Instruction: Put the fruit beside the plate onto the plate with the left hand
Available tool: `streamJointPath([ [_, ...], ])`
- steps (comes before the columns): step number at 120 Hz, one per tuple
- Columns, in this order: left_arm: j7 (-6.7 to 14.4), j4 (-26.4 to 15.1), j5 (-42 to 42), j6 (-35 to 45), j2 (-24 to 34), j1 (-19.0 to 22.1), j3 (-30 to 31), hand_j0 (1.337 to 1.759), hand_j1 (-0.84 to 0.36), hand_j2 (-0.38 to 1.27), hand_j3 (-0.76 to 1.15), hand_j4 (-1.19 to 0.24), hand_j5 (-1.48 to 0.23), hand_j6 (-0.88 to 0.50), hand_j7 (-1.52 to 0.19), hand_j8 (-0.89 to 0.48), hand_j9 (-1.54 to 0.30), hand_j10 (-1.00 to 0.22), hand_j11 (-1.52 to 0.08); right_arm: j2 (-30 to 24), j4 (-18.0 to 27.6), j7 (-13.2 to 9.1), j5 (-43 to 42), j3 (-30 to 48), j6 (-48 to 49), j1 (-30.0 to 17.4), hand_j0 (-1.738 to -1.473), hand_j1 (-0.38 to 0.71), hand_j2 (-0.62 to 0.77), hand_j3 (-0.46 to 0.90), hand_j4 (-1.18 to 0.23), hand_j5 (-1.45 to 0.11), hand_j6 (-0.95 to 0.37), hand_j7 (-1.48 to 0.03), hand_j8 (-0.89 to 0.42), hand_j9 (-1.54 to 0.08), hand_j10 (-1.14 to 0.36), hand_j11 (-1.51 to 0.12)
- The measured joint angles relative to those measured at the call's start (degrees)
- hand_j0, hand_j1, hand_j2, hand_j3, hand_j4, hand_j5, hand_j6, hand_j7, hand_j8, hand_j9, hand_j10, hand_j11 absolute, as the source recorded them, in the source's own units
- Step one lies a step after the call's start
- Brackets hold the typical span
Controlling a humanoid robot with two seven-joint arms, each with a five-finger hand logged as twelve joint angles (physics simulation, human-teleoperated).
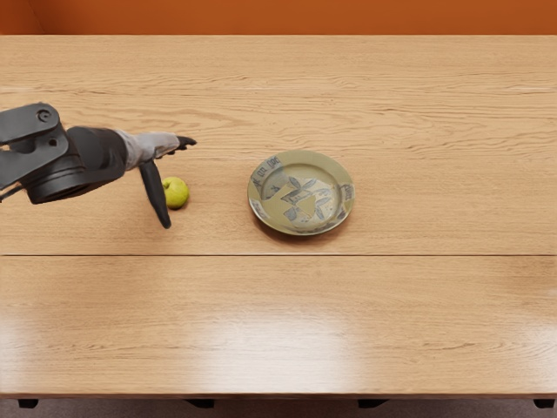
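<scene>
The left hand point(153, 155), spread open and empty, may knock the round fruit point(177, 192) at the plate's point(300, 156) 9 o'clock rolling before closing.

glossy wooden table point(365, 331); glazed ceramic plate point(301, 192); smooth fruit point(176, 192)

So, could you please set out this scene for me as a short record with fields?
surface: wooden table
fruit: green apple, on the table to the left of the plate, apart from it
dish: patterned plate, nothing on it
working hand: left hand, open, fingers spread, at the apple's left side; contact cannot be told
other hand: right hand not in view
task state: apple not yet on the plate
</scene>
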Motion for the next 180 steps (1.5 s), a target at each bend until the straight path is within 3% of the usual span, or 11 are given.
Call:
streamJointPath([
  [39, 0.0, -0.4, 2.4, 17.2, -3.2, 1.5, 5.3, 1.658, 0.33, 0.00, 0.00, -0.02, -0.02, -0.02, -0.02, -0.02, -0.02, -0.02, -0.02, 0.0, 0.0, 0.0, 0.0, 0.0, 0.0, 0.0, -1.658, -0.33, 0.00, 0.00, -0.02, -0.02, -0.02, -0.02, -0.02, -0.02, -0.02, -0.02],
  [91, 0.0, 0.8, 3.3, 24.7, -5.6, 3.8, 8.4, 1.658, 0.19, 0.03, 0.00, -0.14, -0.18, -0.14, -0.18, -0.14, -0.18, -0.14, -0.18, 0.0, 0.1, 0.0, 0.0, 0.0, 0.0, 0.0, -1.658, -0.33, 0.00, 0.00, -0.02, -0.02, -0.02, -0.02, -0.02, -0.02, -0.02, -0.02],
  [123, 0.0, 3.1, 3.3, 26.0, -7.1, 4.4, 8.6, 1.658, 0.07, 0.05, 0.00, -0.24, -0.31, -0.24, -0.31, -0.24, -0.31, -0.24, -0.31, 0.0, 0.1, 0.0, 0.0, 0.0, 0.0, 0.0, -1.658, -0.33, 0.00, 0.00, -0.02, -0.02, -0.02, -0.02, -0.02, -0.02, -0.02, -0.02],
  [180, 0.0, 3.5, 3.3, 29.2, -8.1, 6.1, 8.6, 1.658, -0.14, 0.08, 0.00, -0.41, -0.53, -0.41, -0.53, -0.41, -0.53, -0.41, -0.53, 0.0, 0.1, 0.0, 0.0, 0.0, 0.0, 0.0, -1.658, -0.33, 0.00, 0.00, -0.02, -0.02, -0.02, -0.02, -0.02, -0.02, -0.02, -0.02],
])
